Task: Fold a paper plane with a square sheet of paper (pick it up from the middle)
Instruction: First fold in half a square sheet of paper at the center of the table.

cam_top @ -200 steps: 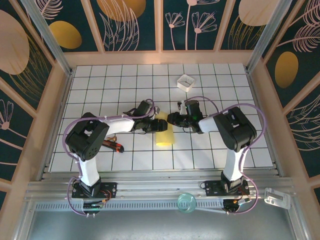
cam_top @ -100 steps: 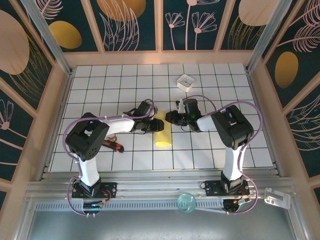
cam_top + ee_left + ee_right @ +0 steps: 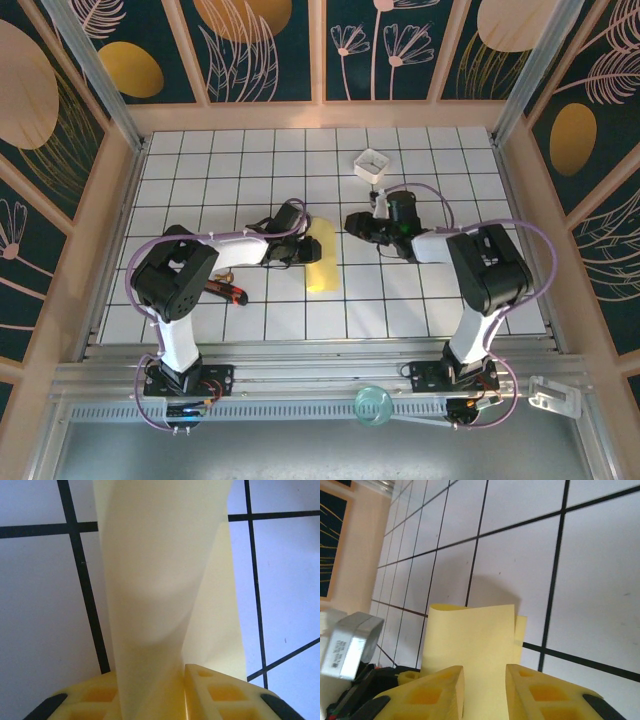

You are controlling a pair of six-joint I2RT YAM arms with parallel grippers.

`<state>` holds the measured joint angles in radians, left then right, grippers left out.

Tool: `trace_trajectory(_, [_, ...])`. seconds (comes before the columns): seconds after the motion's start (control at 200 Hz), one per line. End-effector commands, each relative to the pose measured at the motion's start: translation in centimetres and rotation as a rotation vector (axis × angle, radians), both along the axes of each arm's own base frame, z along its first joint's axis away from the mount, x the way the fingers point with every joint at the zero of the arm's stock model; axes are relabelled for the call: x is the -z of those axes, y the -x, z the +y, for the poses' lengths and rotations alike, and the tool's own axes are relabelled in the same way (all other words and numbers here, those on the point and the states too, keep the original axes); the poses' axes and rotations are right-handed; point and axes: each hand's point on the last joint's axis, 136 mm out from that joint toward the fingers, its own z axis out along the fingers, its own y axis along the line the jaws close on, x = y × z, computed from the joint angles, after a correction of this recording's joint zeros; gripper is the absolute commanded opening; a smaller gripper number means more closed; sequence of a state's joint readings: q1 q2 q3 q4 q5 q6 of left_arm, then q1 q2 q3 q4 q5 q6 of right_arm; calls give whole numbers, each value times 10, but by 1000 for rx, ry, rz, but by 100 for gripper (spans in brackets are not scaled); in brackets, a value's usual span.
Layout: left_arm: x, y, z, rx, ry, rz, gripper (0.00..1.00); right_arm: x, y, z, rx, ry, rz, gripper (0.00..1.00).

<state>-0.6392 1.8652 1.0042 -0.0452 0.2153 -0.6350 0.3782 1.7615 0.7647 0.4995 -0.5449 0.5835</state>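
Now that the right gripper (image 3: 357,222) has let go and backed off, jaws apart, the left gripper (image 3: 298,250) alone has its part-open jaws around the folded yellow paper sheet (image 3: 323,262), probably to reposition it.

Top camera looks down; both wrist cameras closely share paper (image 3: 323,260).

Left arm (image 3: 240,246) low, jaws part open around the yellow sheet (image 3: 150,580); right arm (image 3: 440,246) low, jaws slightly apart.

square sheet of paper (image 3: 150,580) cut off at top edge, lower end hidden inside left gripper (image 3: 151,672)
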Motion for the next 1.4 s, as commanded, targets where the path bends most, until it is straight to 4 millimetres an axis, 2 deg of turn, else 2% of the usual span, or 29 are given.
trace_trajectory(0.0, [22,10,15,37,-55,39,28,4,12,-19,22,62,5,29])
trace_trajectory(0.06, [16,13,7,86,-11,40,26,7,17,-29,40,92,8,29])
trace_trajectory(0.09, [21,24,7,117,-1,64,25,8,19,-33,50,106,7,30])
trace_trajectory(0.23, [11,41,-10,236,61,81,25,9,30,-50,84,153,4,30])
trace_trajectory(0.38, [14,55,-6,296,33,108,25,7,37,-55,90,161,0,30])
trace_trajectory(0.41, [7,47,-10,309,27,81,26,8,38,-56,91,162,0,30])
trace_trajectory(0.585, [18,44,6,310,-98,95,29,9,40,-51,74,146,0,30])
trace_trajectory(0.791, [22,37,5,214,-83,117,32,14,42,-38,43,135,9,30])
trace_trajectory(1.056, [35,38,10,168,-106,151,37,17,39,-37,43,145,15,30])
trace_trajectory(1.396, [38,45,29,143,-183,171,28,21,41,-40,49,160,30,30])
